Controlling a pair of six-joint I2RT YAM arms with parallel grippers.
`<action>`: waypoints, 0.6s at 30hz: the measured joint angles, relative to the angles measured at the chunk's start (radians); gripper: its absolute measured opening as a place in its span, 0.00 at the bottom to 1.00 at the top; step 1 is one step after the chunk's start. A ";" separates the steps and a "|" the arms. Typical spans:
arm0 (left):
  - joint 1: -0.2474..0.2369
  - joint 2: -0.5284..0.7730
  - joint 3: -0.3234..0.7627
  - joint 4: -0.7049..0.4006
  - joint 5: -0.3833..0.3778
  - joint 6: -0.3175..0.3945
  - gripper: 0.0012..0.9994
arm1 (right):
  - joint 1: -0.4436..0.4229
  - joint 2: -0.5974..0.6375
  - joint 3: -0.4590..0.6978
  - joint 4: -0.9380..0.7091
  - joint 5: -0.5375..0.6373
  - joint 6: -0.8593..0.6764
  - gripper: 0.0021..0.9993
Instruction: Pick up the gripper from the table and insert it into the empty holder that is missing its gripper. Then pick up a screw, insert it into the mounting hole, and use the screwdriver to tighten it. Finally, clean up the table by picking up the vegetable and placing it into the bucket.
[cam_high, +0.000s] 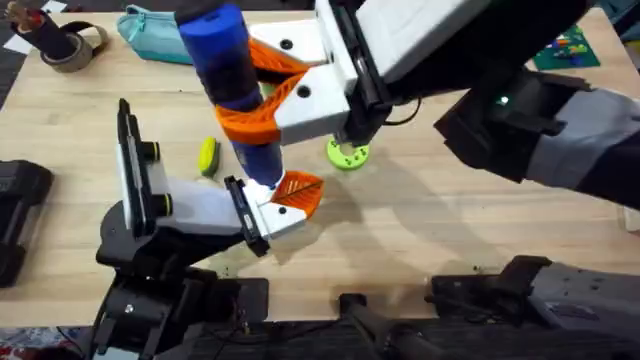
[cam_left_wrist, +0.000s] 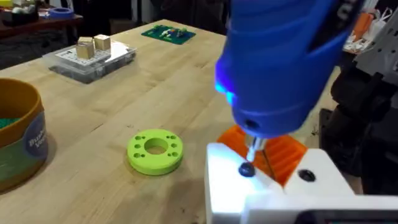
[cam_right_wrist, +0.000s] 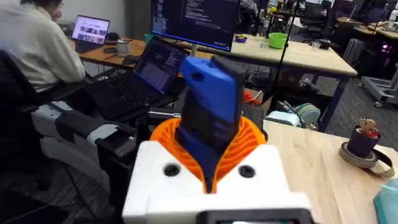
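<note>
1. Overhead view, nearest the bases: the left arm lies low over the table (cam_high: 420, 240), and the white holder (cam_high: 268, 215) at its end carries the orange gripper (cam_high: 300, 192), seated at the holder's tip just above the wood.
2. The left pincer (cam_high: 285, 203) is the same white mount with that orange piece; I cannot tell from any view how wide it stands.
3. Straight above it the blue screwdriver (cam_high: 228, 70) stands nearly upright, its thin metal tip pointing down at the holder.
4. The left wrist view shows this close up — the screwdriver's tip (cam_left_wrist: 254, 148) meets a small dark screw (cam_left_wrist: 246, 169) sitting on the white block, with the orange ribbed piece just behind it and a blue light glowing on the tool's body.
5. The right pincer (cam_high: 262, 100) is clamped around the screwdriver's barrel, its orange pads pressed on both sides; the right wrist view shows the blue body rising between the two orange pads (cam_right_wrist: 245, 143).
6. Just left of the screwdriver on the table lies the small yellow-green vegetable (cam_high: 207, 156), apart from both arms.
7. To the right of the tool sits a flat green disc (cam_high: 347, 154) with a centre hole — near the holder but not touching it.
8. In the left wrist view the tan bucket (cam_left_wrist: 18, 134) stands beside the disc, with something green inside it.
9. Farther back lie a teal pouch (cam_high: 155, 35) and a roll of tape (cam_high: 70, 45) near the far edge.
</note>
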 joint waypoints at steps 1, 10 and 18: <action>0.000 0.000 0.000 0.000 0.000 0.000 0.01 | 0.000 0.000 -0.001 0.001 0.000 0.000 0.03; 0.000 0.000 0.000 0.000 0.000 0.000 0.01 | 0.000 0.000 -0.008 0.002 0.003 0.000 0.03; 0.000 0.000 0.000 0.000 0.000 0.000 0.01 | 0.002 0.007 -0.010 0.006 0.003 0.000 0.03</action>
